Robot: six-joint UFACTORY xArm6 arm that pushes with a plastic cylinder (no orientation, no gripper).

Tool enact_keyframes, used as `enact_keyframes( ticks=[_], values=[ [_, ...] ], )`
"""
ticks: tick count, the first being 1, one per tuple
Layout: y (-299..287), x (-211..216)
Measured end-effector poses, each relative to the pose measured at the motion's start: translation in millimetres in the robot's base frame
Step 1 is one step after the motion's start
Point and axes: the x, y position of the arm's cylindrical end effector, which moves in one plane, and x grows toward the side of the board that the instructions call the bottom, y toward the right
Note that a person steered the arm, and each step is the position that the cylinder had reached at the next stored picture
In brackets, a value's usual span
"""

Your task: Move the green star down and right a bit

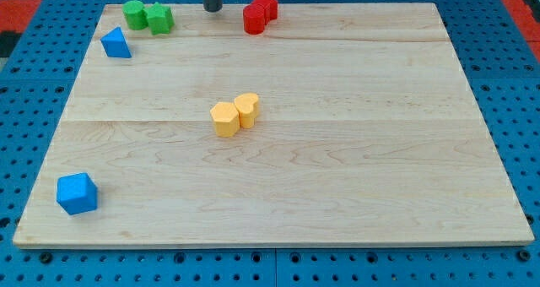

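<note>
Two green blocks sit together at the view's top left of the wooden board [337, 194]. The left one [134, 14] looks rounded. The right one [159, 18] looks like the green star, though the shapes are hard to make out. My tip [212, 9] stands at the view's top edge, to the right of the green blocks and apart from them. It is left of the red blocks.
Two red blocks [260, 13] touch each other at the view's top centre. A blue triangular block [116, 44] lies below the green pair. Two yellow blocks [234, 114] sit together mid-board. A blue block [77, 193] lies at the bottom left.
</note>
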Motion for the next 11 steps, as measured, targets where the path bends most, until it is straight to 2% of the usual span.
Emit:
enact_keyframes(
  ticks=[1, 3, 6, 9, 11],
  values=[
    [-3.1, -0.4],
    [-84.8, -0.3],
    [-103.3, 26.7],
    [-59.9, 106.5],
    [-93.7, 116.1]
  ],
)
